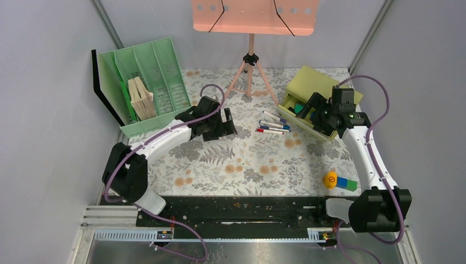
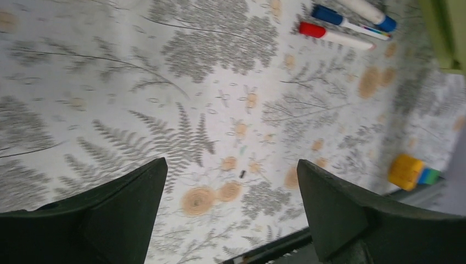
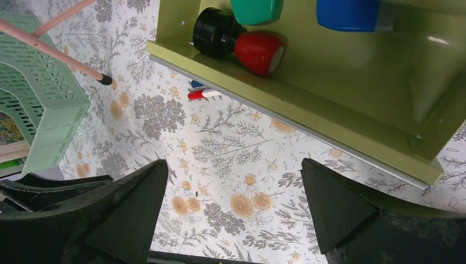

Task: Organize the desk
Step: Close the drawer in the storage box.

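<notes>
The desk [image 1: 247,159] is a flat top printed with grey ferns and orange flowers. My left gripper [image 1: 226,122] hovers over its left middle, open, with only bare print between the fingers [image 2: 231,170]. Several markers [image 1: 273,125] with red and blue caps lie just right of it, seen at the top of the left wrist view [image 2: 340,25]. My right gripper [image 1: 316,113] hangs open and holds nothing [image 3: 233,170] at the near edge of an olive-green tray [image 3: 329,115]. In that tray lie a black round thing [image 3: 211,33], a red one [image 3: 258,50], a green one [image 3: 255,8] and a blue one [image 3: 346,14].
A mint-green file organizer [image 1: 148,82] holding wooden pieces stands at the back left. A pink music stand [image 1: 253,16] on a tripod stands at the back middle. A yellow ball joined to blue and green blocks [image 1: 338,181] lies at the front right. A black rail [image 1: 236,212] runs along the near edge.
</notes>
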You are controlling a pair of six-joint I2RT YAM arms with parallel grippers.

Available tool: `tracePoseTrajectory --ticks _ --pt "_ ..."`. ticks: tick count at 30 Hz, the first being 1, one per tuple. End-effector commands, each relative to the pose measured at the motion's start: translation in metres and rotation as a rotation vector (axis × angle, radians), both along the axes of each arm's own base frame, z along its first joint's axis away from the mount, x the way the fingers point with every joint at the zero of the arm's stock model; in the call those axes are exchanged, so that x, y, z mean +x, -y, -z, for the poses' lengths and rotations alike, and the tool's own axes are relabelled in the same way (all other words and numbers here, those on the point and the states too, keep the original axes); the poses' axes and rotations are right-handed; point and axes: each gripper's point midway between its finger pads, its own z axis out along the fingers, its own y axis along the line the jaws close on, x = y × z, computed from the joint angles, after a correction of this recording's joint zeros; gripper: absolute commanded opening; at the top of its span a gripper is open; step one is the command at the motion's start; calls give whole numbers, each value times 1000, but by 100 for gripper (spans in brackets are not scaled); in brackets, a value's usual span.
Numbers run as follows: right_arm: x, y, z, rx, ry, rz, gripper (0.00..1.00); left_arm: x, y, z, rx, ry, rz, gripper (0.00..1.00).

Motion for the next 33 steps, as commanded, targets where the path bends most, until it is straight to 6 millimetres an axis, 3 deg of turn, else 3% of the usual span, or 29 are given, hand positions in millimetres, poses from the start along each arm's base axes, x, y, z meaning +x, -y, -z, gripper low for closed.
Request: tracePoseTrajectory --ticks 1,11,22,28,33 --pt "-1 4 -10 -45 46 -16 98 5 55 -18 -311 -32 67 89" --pt "-5 -15 16 -97 -9 -149 99 3 62 -17 -340 -60 80 88" --pt "5 -53 47 -434 -14 -379 99 -1 58 -12 -345 -67 69 88" --pt "16 -53 56 -685 -25 -459 99 -5 47 -6 -330 -72 49 88" --pt "27 -41 57 -852 -30 -466 99 -11 39 1 -320 -82 30 88"
